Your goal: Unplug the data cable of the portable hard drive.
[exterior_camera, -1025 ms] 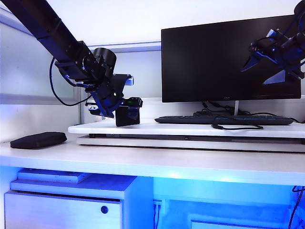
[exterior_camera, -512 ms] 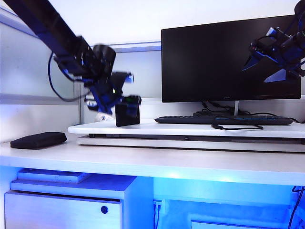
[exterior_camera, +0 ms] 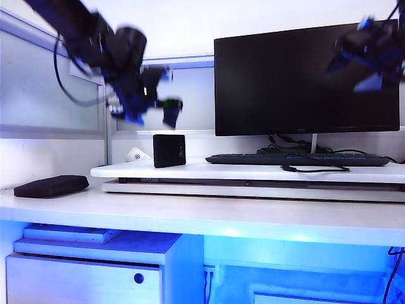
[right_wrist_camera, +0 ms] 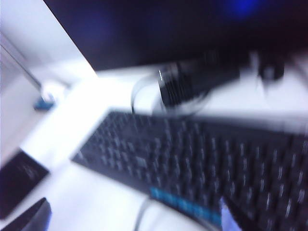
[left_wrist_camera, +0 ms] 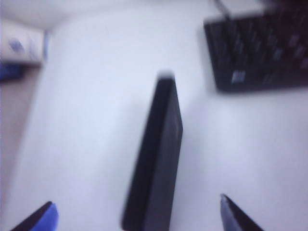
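The portable hard drive (exterior_camera: 169, 150) stands on its edge on the raised white surface (exterior_camera: 253, 171), left of the keyboard (exterior_camera: 297, 159), in the middle left of the exterior view. In the left wrist view it shows as a thin dark slab (left_wrist_camera: 156, 159) seen edge-on.

The data cable (exterior_camera: 316, 168) seems to be the thin black cord lying before the keyboard at the right; whether it joins the drive cannot be told, and no plug is seen on the drive.

The left tool (exterior_camera: 166, 101) hangs above the drive, blurred, its fingers spread wide and empty; in its wrist view the tips stand on both sides of the drive, apart from it. The right tool (exterior_camera: 364, 63) is high at the upper right, before the monitor (exterior_camera: 304, 76), also spread and holding nothing.

The drive is probably light, rigid and smooth, so standing on edge it may tip easily. It is best held across its flat faces. The cord is soft, so the pull should be taken at the stiff plug.
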Robot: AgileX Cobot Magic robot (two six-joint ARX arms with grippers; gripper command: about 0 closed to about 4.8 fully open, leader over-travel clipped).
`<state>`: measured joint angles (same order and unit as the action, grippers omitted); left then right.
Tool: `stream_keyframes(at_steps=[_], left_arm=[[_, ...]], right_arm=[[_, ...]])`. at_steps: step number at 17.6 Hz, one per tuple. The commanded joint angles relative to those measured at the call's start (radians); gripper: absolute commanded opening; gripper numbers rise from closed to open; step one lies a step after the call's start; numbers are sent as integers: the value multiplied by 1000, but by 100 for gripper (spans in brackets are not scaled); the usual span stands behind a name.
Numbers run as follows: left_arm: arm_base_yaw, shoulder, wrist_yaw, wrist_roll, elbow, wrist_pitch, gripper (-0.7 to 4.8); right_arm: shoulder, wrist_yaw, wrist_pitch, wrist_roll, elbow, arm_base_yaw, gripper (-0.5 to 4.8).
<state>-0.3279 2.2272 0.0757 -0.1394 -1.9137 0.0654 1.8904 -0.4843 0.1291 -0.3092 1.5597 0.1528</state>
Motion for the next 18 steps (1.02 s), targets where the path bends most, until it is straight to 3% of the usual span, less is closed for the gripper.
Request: stream_keyframes(at_steps=[1, 7, 18], left_arm=[[2, -75, -4, 11, -4, -6, 479], [2, -233, -9, 93, -4, 80, 479], [2, -558, -63, 153, -4, 204, 479]], right_arm=[[-72, 14, 45, 3, 4, 4, 479], [-202, 13, 17, 3, 4, 4, 479], [-474, 15, -86, -1, 3, 4, 479]])
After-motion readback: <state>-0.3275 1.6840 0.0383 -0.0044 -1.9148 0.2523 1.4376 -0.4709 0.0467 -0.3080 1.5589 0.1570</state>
